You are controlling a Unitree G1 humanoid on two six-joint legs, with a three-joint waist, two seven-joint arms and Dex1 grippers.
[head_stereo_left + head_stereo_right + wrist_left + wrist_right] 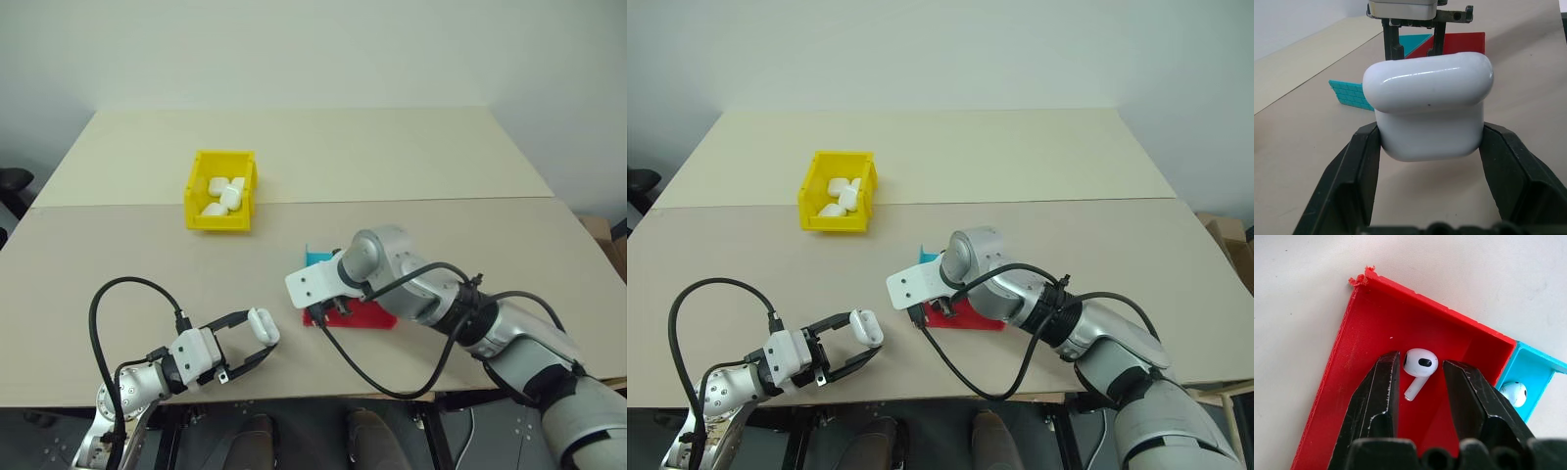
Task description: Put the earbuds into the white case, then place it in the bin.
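My left gripper (263,335) is shut on the white case (1430,107) and holds it just above the table's near edge. The case's lid overhangs its body. My right gripper (328,308) points down into the red tray (1371,313). Its fingers (1386,382) stand either side of one earbud (1420,363) that lies on the tray floor, with a thin gap at each side. A second earbud (1513,392) lies in the adjoining blue tray (1533,367). The yellow bin (217,223) stands farther back on the left.
Several white cases (225,193) lie inside the bin. The red tray (367,315) and blue tray (315,258) sit mid-table under my right wrist. A black cable loops beside each arm. A seam crosses the table under the bin.
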